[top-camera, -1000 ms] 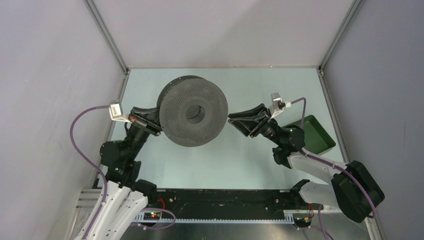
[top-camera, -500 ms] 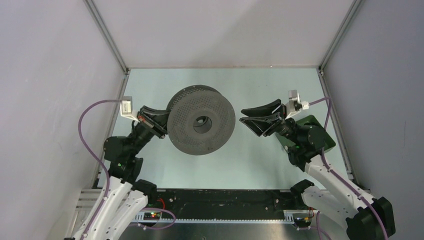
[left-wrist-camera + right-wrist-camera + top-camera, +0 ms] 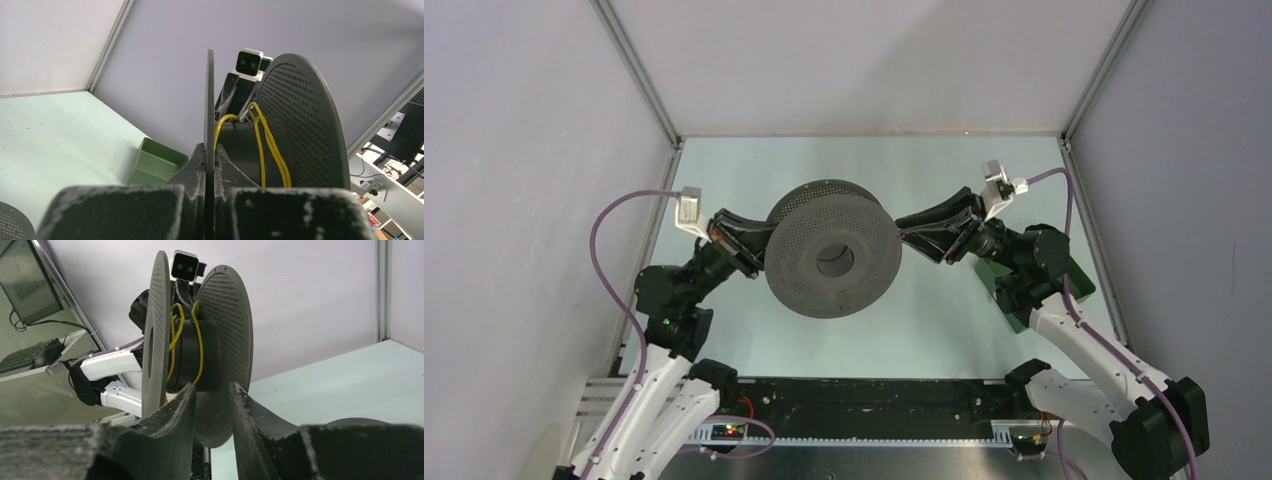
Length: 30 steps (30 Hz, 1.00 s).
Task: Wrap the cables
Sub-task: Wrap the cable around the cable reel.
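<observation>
A dark grey perforated spool (image 3: 832, 262) hangs in the air over the table's middle. My left gripper (image 3: 759, 250) is shut on the thin edge of one flange (image 3: 210, 100). The yellow cable (image 3: 270, 145) is looped round the spool's hub between the two flanges; it also shows in the right wrist view (image 3: 175, 335). My right gripper (image 3: 906, 228) is open at the spool's right rim, and its fingers (image 3: 180, 410) frame the same flange without pressing it. No red cable shows on the spool.
A green bin (image 3: 155, 162) sits on the table at the right, mostly under my right arm in the top view (image 3: 1007, 300). Part of a second dark perforated spool (image 3: 15, 222) lies on the table. Grey walls close in the back and sides.
The left gripper has carried the spool right and toward the front. The right gripper has risen a little at the spool's right rim, still open.
</observation>
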Each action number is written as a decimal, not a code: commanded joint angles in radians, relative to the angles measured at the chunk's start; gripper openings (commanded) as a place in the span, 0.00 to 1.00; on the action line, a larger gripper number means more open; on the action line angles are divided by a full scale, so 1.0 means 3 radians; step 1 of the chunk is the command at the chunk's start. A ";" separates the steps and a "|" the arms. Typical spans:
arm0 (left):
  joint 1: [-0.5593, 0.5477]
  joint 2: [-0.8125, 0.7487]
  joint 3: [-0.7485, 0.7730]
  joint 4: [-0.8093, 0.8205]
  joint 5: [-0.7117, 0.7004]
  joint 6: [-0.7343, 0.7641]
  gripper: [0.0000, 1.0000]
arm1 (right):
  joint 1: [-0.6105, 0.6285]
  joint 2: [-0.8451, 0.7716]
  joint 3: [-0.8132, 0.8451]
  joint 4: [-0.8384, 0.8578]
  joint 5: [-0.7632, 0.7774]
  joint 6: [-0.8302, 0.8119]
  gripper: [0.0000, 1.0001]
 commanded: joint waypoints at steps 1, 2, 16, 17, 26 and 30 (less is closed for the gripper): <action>0.0018 -0.0020 0.0200 0.0332 0.0009 -0.0103 0.00 | -0.0012 -0.0050 0.0138 -0.0010 -0.0053 0.0086 0.35; 0.0021 -0.0018 0.0206 0.0336 0.0001 -0.0109 0.00 | -0.0012 -0.0064 0.0140 -0.0011 -0.0049 0.0090 0.35; 0.0021 -0.0028 0.0195 0.0497 -0.0061 -0.0292 0.00 | 0.0038 0.0263 0.0142 0.0325 -0.0264 0.0490 0.38; 0.0019 -0.0027 0.0185 0.0502 -0.0065 -0.0295 0.00 | 0.0048 0.0287 0.0142 0.0415 -0.0275 0.0552 0.38; 0.0018 -0.0032 0.0110 0.0544 -0.0161 -0.0329 0.00 | 0.0298 0.0483 0.0182 0.0718 -0.0267 0.0647 0.38; 0.0017 -0.0023 0.0061 0.0623 -0.0239 -0.0414 0.00 | 0.0389 0.0543 0.0206 0.0716 -0.0235 0.0594 0.40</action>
